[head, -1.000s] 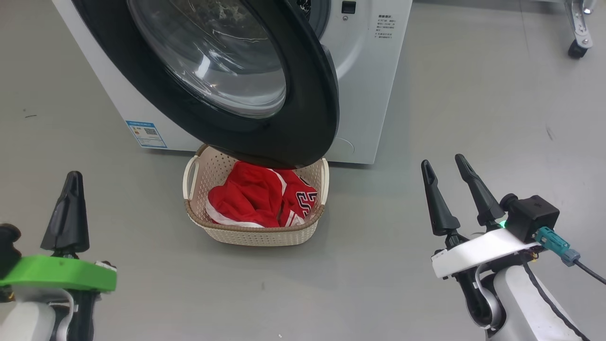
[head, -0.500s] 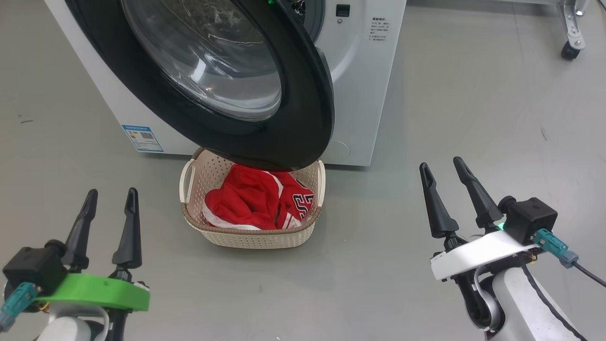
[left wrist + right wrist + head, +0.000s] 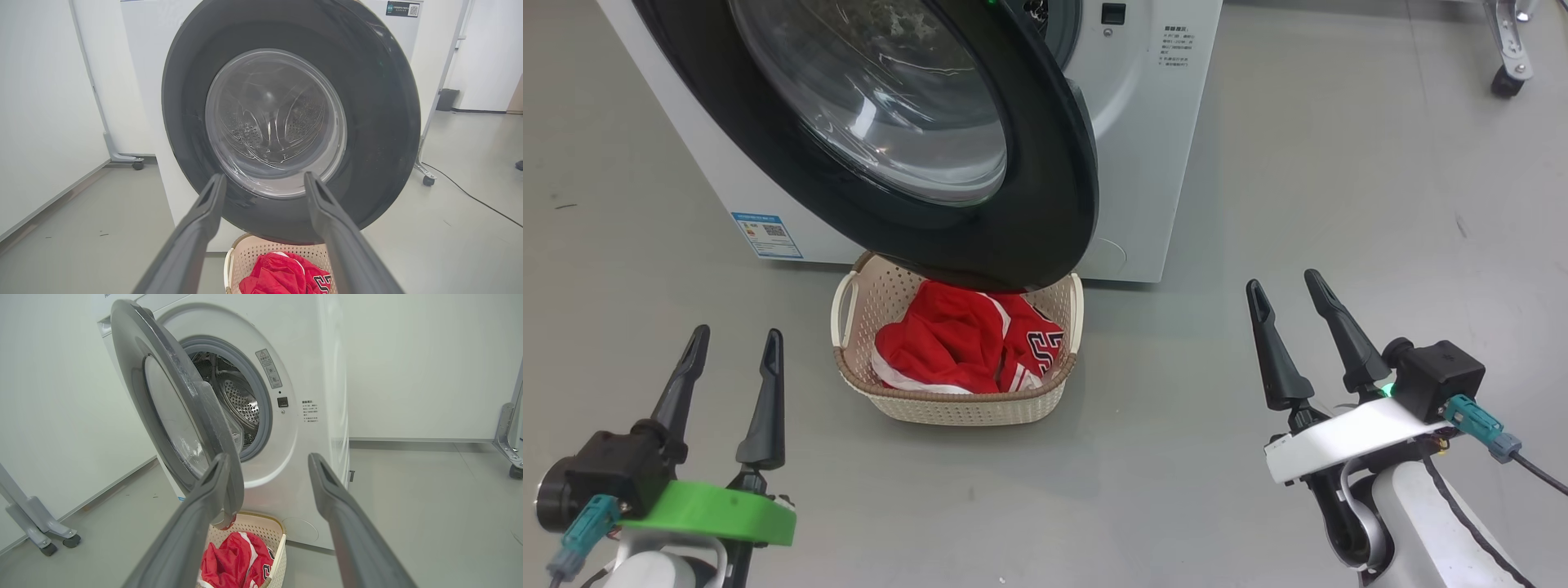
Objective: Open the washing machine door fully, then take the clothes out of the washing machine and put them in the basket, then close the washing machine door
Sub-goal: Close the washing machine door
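Clothes [image 3: 939, 343] lie in the basket [image 3: 964, 408] beneath the open door [image 3: 1049, 180]; left gripper [image 3: 738, 333] and right gripper [image 3: 1282, 281] stand spread, empty.

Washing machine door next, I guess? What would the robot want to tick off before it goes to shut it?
1. The clothes are in the basket: ok, a red heap lies inside it.
2. The drum is empty: cannot tell; the part seen past the door is bare steel, the rest is hidden.
3. The left gripper is free: ok, open and empty.
4. The right gripper is free: ok, open and empty.
5. The washing machine door is shut: not ok, it stands open.
6. The door's swing clears the basket: cannot tell; the basket sits under its lower edge.
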Robot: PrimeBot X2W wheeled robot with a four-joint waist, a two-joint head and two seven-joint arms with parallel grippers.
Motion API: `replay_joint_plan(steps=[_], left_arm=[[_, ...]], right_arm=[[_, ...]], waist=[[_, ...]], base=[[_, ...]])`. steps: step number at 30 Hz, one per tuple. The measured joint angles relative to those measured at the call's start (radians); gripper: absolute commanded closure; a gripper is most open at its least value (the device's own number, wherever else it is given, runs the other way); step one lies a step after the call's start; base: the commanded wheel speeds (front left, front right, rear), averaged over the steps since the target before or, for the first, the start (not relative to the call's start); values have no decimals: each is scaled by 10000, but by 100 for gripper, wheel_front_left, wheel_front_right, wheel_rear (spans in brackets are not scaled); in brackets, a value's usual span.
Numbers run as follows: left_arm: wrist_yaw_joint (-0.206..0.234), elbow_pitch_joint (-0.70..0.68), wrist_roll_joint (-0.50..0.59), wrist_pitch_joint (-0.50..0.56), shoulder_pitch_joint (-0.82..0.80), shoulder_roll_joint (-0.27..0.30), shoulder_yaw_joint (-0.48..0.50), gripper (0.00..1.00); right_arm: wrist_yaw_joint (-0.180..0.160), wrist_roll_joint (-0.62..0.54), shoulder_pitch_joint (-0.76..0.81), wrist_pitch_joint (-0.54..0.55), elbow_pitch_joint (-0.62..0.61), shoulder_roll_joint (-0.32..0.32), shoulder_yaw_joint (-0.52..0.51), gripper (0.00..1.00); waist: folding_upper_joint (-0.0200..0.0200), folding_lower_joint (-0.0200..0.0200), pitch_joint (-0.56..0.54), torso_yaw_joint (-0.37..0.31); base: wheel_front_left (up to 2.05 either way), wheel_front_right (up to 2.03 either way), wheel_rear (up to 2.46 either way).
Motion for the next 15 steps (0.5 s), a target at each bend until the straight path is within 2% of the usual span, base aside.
replay_joint_plan(steps=[15], left_arm=[[56,-17,370,0,42,-351,127,0]], right_arm=[[0,0,12,0,-38,-6,-48,0]], waist=[[0,0,77,14]], base=[[0,0,0]])
